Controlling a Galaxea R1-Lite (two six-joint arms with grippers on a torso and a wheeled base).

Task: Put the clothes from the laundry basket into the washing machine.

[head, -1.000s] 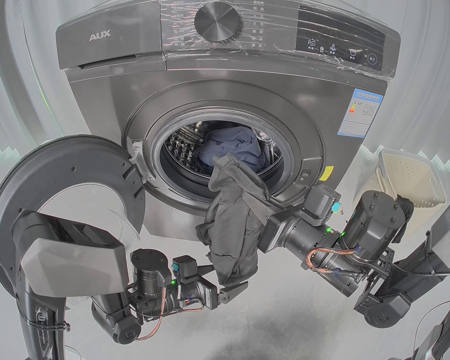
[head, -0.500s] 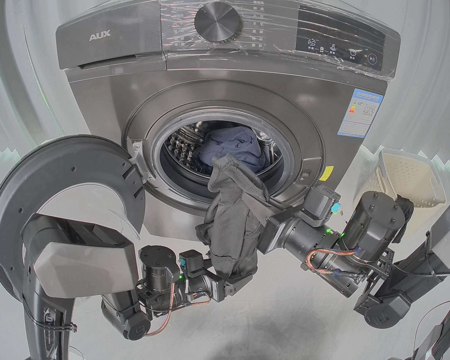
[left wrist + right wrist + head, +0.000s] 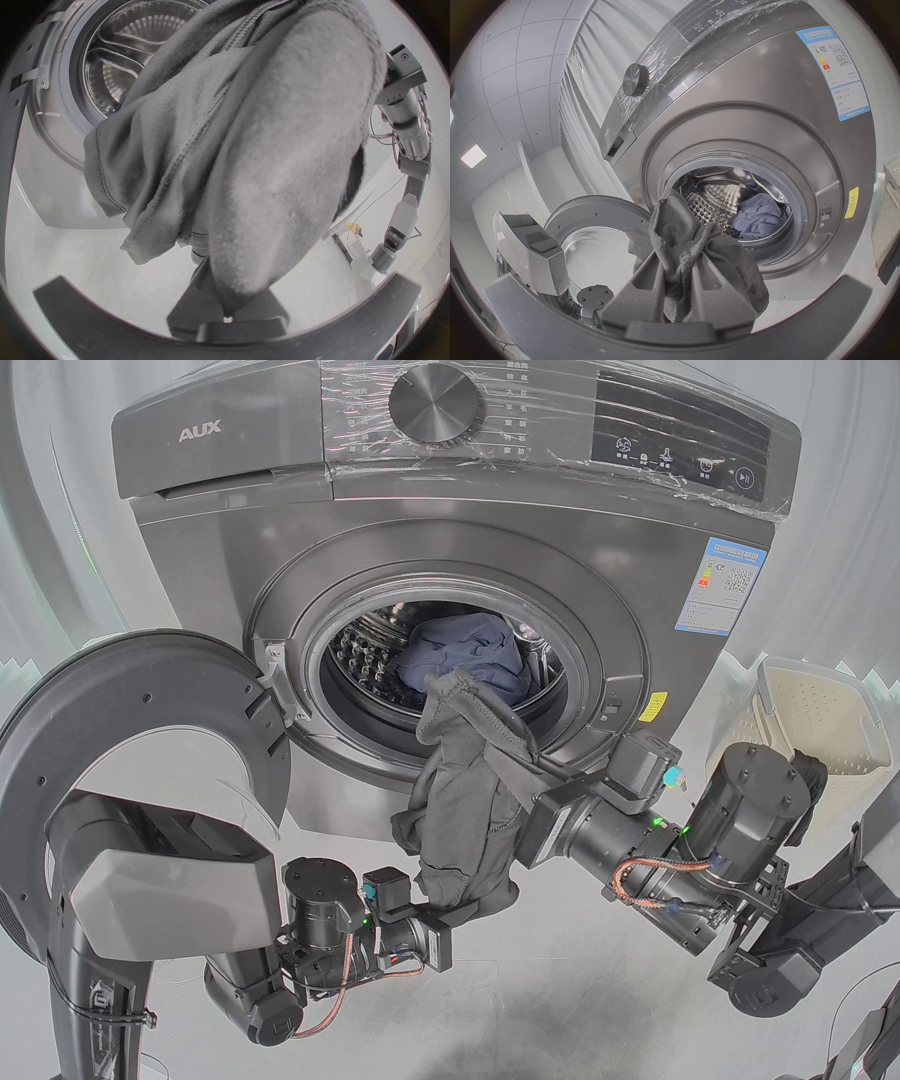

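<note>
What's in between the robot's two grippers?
A grey garment. The right gripper pinches it near the top and the left gripper pinches its bottom end. The head view shows this.

The floor (image 3: pixel 581 1007) was a pale grey, smooth surface with a soft sheen, and it carried everything in front of the robot. The washing machine (image 3: pixel 450 538), a dark grey front-loader, stood directly on it, its base meeting the floor below the round opening. Its door (image 3: pixel 141 707) hung swung open on the robot's left, above the floor and not resting on it. The laundry basket (image 3: pixel 830 721), cream and perforated, stood just beside the machine's right side; its lower part was hidden.
</note>
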